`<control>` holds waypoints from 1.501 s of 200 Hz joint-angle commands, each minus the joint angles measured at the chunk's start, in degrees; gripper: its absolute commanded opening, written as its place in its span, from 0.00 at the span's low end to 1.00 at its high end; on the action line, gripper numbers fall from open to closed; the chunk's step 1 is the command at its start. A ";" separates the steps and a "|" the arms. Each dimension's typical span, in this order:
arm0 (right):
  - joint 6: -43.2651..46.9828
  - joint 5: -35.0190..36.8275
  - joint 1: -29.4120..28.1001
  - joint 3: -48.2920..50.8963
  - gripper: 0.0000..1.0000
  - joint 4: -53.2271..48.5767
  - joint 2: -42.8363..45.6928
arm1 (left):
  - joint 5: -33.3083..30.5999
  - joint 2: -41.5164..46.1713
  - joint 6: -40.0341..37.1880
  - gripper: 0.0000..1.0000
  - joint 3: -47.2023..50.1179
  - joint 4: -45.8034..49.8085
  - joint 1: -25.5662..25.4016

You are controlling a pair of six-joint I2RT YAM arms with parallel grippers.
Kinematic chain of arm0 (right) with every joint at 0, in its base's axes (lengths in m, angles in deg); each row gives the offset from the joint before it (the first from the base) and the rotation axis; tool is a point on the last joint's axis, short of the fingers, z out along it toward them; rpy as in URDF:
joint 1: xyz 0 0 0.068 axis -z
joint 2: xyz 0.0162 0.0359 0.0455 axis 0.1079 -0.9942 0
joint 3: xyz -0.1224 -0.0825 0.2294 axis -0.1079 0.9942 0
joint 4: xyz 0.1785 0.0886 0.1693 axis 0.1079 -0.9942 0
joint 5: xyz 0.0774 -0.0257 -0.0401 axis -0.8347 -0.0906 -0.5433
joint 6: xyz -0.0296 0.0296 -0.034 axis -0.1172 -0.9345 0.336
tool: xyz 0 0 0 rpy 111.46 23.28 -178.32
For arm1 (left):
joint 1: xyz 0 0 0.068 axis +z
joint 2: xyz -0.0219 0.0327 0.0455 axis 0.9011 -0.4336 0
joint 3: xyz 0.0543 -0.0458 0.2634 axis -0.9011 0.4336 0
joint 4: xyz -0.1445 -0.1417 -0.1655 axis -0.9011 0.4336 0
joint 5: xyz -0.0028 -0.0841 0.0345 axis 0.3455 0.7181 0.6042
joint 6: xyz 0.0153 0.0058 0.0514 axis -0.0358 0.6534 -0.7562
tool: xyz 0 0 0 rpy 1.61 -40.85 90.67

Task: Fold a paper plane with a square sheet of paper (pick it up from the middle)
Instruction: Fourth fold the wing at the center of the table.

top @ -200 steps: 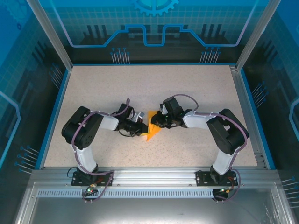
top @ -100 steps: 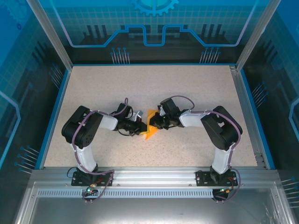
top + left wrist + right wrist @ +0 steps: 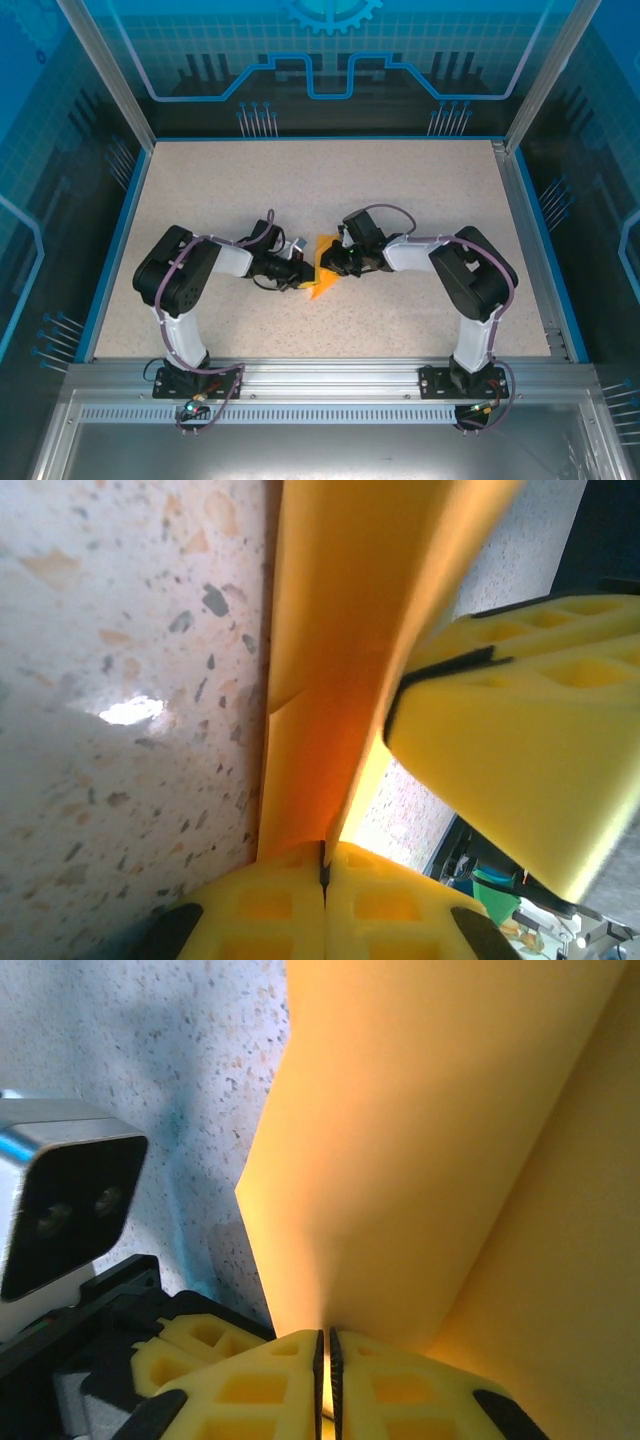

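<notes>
The orange sheet of paper (image 3: pixel 322 272) is folded into a pointed angular shape and sits mid-table between the two arms. My left gripper (image 3: pixel 303 269) is shut on its left edge; in the left wrist view the yellow pads (image 3: pixel 270 905) pinch the paper (image 3: pixel 330 680), which rises as a creased strip. My right gripper (image 3: pixel 334 262) is shut on the right side; in the right wrist view the paper (image 3: pixel 440 1130) fans up from the closed pads (image 3: pixel 400 1385). The right gripper's yellow finger (image 3: pixel 520 740) shows beside the paper in the left wrist view.
The speckled table (image 3: pixel 330 190) is bounded by a blue rim (image 3: pixel 520 240) and transparent walls. The left wrist camera housing (image 3: pixel 65 1200) sits close to the paper in the right wrist view. An aluminium rail (image 3: pixel 320 375) runs along the near edge.
The right arm drew in towards the paper and its elbow shifted left in the first half second. The paper shifted slightly with the grippers. Since then almost nothing has moved.
</notes>
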 commanded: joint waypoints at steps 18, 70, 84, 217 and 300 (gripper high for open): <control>0.51 -2.03 0.03 -0.38 0.14 1.94 2.49 | 0.72 -2.79 -1.62 0.08 -1.80 4.18 0.30; 0.46 -0.07 -0.16 -2.45 0.13 0.16 -1.68 | 0.76 -3.33 -1.79 0.08 -2.37 5.73 0.47; 0.58 -0.01 0.26 -2.68 0.13 0.11 -2.55 | 0.80 -3.58 -1.86 0.08 -2.47 6.08 0.56; 2.21 -1.11 1.23 -3.79 0.13 -1.44 -6.92 | -0.77 0.34 -3.71 0.23 0.39 8.46 0.14; 2.43 -0.65 1.21 -2.85 0.13 -2.41 -7.70 | -3.32 0.91 -4.95 0.07 -0.50 12.72 -1.85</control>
